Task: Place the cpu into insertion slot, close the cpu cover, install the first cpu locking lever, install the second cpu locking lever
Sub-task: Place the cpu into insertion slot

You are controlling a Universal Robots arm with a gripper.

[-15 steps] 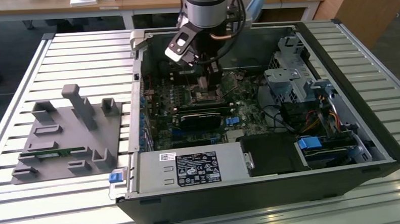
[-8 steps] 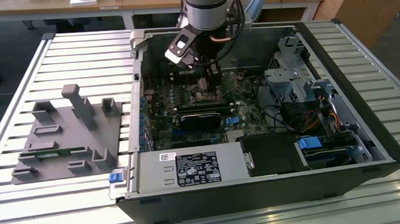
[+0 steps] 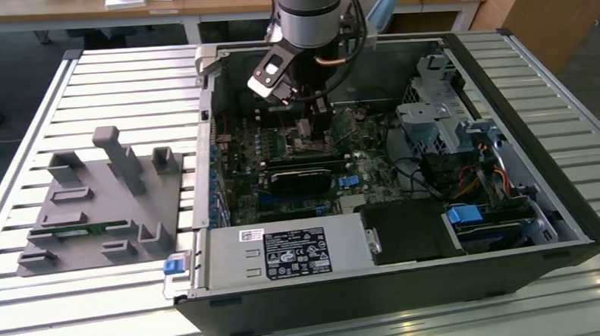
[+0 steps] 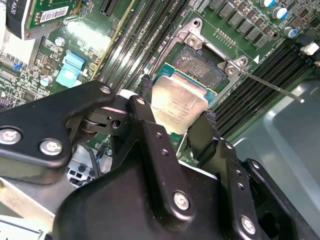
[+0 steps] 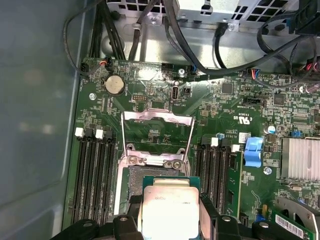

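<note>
Reaching down into the open case (image 3: 387, 293), the arm (image 3: 314, 15) hung its gripper (image 3: 310, 126) over the green board (image 3: 366, 173) near the case's far wall in the exterior view. The case lay on a slatted table (image 3: 123, 69), and a grey fixture (image 3: 99, 215) sat on that table toward the exterior view's left, well apart from the arm.

In both wrist views the gripper (image 4: 177, 100) (image 5: 170, 210) was clenched on the cpu (image 4: 177, 102) (image 5: 170, 207). Its black fingers (image 4: 145, 115) pressed against two opposite edges, and the chip's pale metal top faced the cameras. The cpu sat over the near part of the slot (image 4: 200, 65) (image 5: 131, 180), leaving the rest of the dark socket bare. Whether the chip touched the socket could not be told.

In the first wrist view the cover (image 5: 157, 116) lay swung open beyond the slot, on the side toward a coin cell (image 5: 114, 85), and green board showed through its window. In the second wrist view a thin lever (image 4: 270, 85) stood out from the slot's corner, raised and unlatched. Long black memory slots (image 5: 92, 175) ran along both sides of the socket, a blue clip (image 5: 254, 150) stood beyond one bank of them, and a finned heatsink (image 5: 300, 157) stood just past the clip.
</note>
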